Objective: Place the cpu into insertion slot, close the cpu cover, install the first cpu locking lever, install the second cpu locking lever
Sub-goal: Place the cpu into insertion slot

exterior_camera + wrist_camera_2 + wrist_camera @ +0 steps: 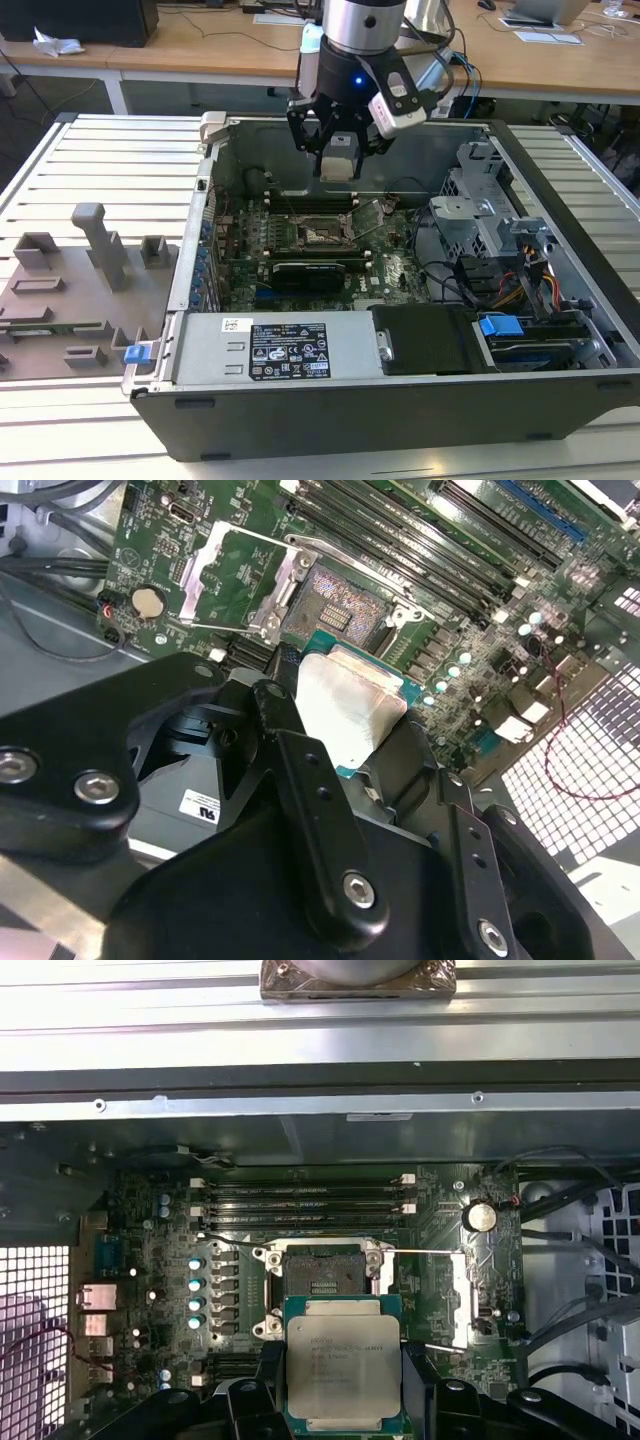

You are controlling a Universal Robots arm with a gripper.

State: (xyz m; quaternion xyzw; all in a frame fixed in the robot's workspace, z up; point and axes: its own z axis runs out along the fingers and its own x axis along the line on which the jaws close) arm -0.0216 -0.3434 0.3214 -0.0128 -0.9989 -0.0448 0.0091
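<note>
Nearest in the exterior view, a labelled metal box (288, 350) lines the front wall of the computer case (400, 420). Loose cables (500, 290) lie on the exterior view's right, well clear of the work. Farther in, the insertion slot (325, 1280) lies bare on the green board (430, 1215), because the cpu cover (461, 1300) stands swung open beside it (nothing blocks the dark centre). The tool (338, 150) hovers close above, pinching the cpu (345, 1365) by its edges. The chip is level, likely to go down square. Memory slots (305, 1200) run beyond.
</note>
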